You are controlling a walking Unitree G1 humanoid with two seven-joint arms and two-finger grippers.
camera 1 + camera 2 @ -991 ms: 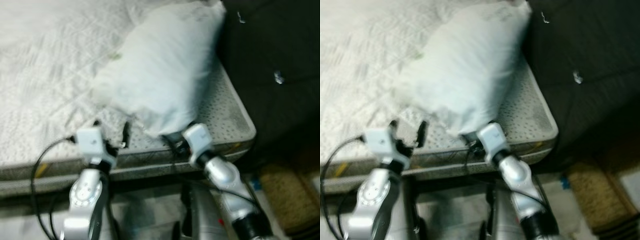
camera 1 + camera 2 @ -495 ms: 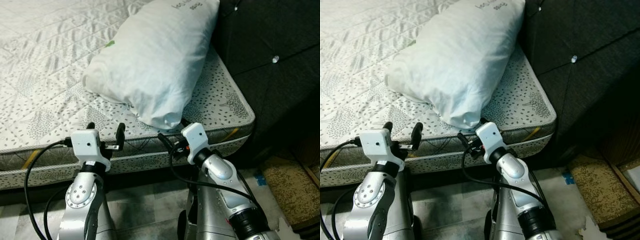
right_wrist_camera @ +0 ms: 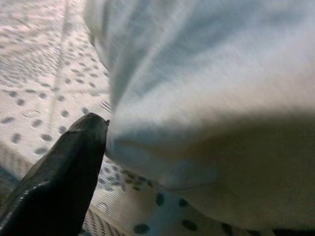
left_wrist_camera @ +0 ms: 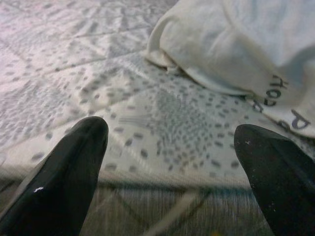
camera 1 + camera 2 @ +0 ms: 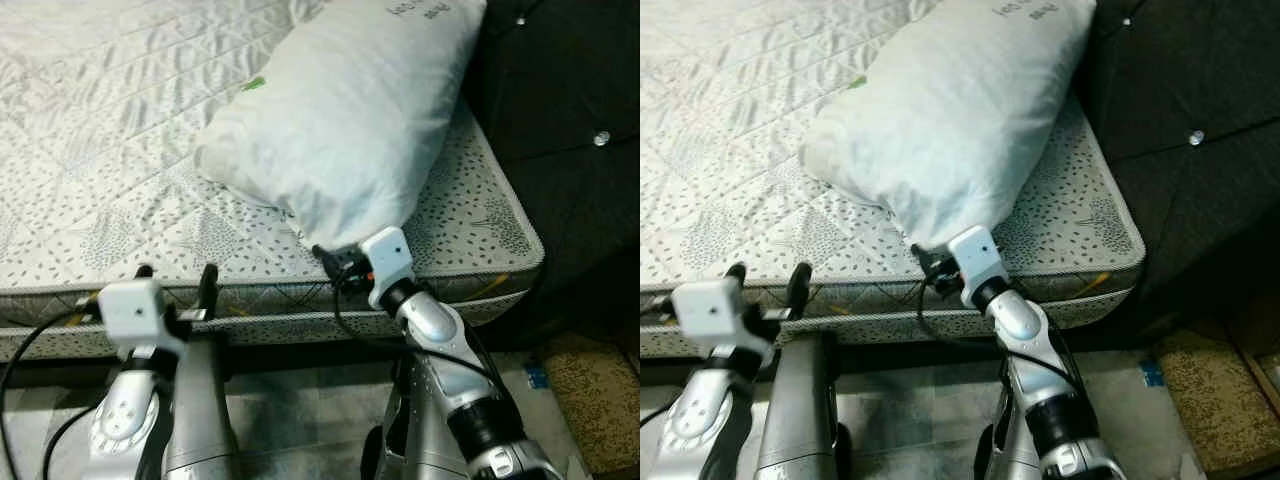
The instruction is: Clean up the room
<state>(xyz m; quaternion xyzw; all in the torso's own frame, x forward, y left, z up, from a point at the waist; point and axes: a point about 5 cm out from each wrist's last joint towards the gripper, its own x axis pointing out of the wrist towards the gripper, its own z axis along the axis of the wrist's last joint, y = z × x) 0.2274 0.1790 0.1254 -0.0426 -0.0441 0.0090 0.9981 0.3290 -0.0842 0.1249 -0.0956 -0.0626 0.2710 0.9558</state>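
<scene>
the pillow (image 5: 350, 110) lies slantwise on the bed (image 5: 90, 150), near its head-end corner. the right gripper (image 5: 335, 262) touches its lower end; i cannot tell how its fingers stand. the left gripper (image 4: 170, 162) hangs spread at the bed's edge. soft and light, it should bunch easily; best pinched at that end.

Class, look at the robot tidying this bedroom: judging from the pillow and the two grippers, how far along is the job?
Done: little that can be seen; the pillow lies askew on the bare mattress, against the dark headboard.
In hand: the right gripper is at the pillow's near corner, one finger touching it; a grip is not confirmed.
Left: the left gripper waits, jaws open, at the mattress edge; the pillow has yet to be straightened.
</scene>
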